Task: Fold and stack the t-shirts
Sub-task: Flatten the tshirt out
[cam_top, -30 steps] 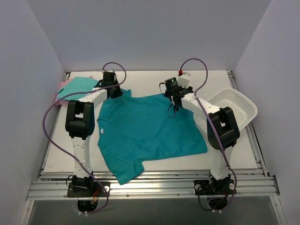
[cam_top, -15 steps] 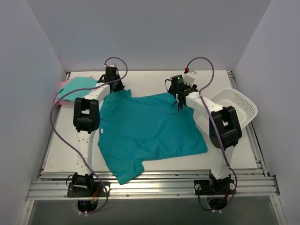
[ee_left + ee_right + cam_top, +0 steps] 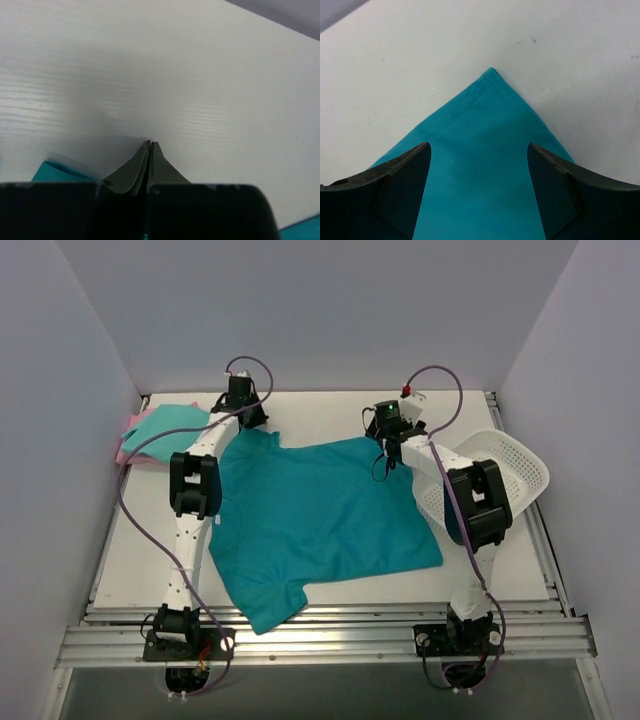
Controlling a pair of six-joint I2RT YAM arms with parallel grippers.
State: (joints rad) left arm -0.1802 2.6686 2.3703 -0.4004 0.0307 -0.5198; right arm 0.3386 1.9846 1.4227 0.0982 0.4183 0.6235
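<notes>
Left gripper [image 3: 150, 145]: fingers pressed together, no gap, tips down at the table [image 3: 200, 75]. Teal cloth shows low on both sides of them in the left wrist view. I can't tell if any is caught between them. From above, this gripper sits at the far left corner of the teal t-shirt [image 3: 320, 520], by the sleeve.

Right gripper [image 3: 477, 147]: spread wide, holding nothing. The shirt's far right corner lies flat between my two fingers [image 3: 400, 192], and its point reaches past the tips onto bare table. I can't tell if the fingers touch the cloth.

The shirt is spread flat mid-table, with the near-left sleeve reaching the table's near edge.

Around it:
- The mint-green t-shirt [image 3: 165, 422] is folded at the far left edge, on top of the pink t-shirt [image 3: 124, 452]. Only a pink rim shows. The pile is apart from the teal shirt and near my left gripper.
- The white mesh basket [image 3: 505, 465] is at the right edge, just beside the shirt's right side.

In the way:
- My left arm [image 3: 193, 490] runs over the shirt's left edge and covers part of it.
- My right arm [image 3: 470, 505] crosses the basket's left rim.
- Purple cables [image 3: 120, 510] loop off both arms, and the left one passes over the folded pile.
</notes>
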